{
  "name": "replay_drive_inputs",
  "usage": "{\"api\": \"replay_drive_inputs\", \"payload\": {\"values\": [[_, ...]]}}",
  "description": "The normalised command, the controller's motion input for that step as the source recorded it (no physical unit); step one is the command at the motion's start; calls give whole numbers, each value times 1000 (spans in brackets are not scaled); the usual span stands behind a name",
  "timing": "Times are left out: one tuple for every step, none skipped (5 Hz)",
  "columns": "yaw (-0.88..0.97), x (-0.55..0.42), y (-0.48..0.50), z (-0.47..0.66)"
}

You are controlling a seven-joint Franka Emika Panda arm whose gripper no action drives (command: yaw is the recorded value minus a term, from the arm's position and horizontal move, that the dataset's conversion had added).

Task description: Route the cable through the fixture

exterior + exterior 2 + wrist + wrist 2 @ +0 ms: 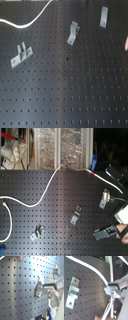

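Observation:
The white cable point(30, 22) curves over the black pegboard's far left corner in the first exterior view. In the second exterior view the cable point(42, 195) crosses the board to its back edge, then runs right. Three metal fixture clips stand on the board: one point(20, 55), a middle one point(73, 33) and a third point(103, 16). My gripper point(106, 233) hovers over the board's right side, close to a clip. In the second wrist view the cable point(94, 269) runs on through my gripper point(112, 287), which is shut on it, beside a clip point(72, 292).
Shelves with clutter point(55, 145) stand behind the board's back edge in the second exterior view. A second stretch of white cord point(9, 220) loops at the second exterior view's left edge. The first wrist view shows two clips point(39, 287) point(57, 271) near my fingers.

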Motion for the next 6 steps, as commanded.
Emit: {"api": "replay_drive_inputs", "payload": {"values": [[0,-13,-11,-1],[-6,-148,133,649],[-37,-217,232,777],[-286,-317,369,534],[-822,-25,220,200],[-791,-16,274,88]]}}
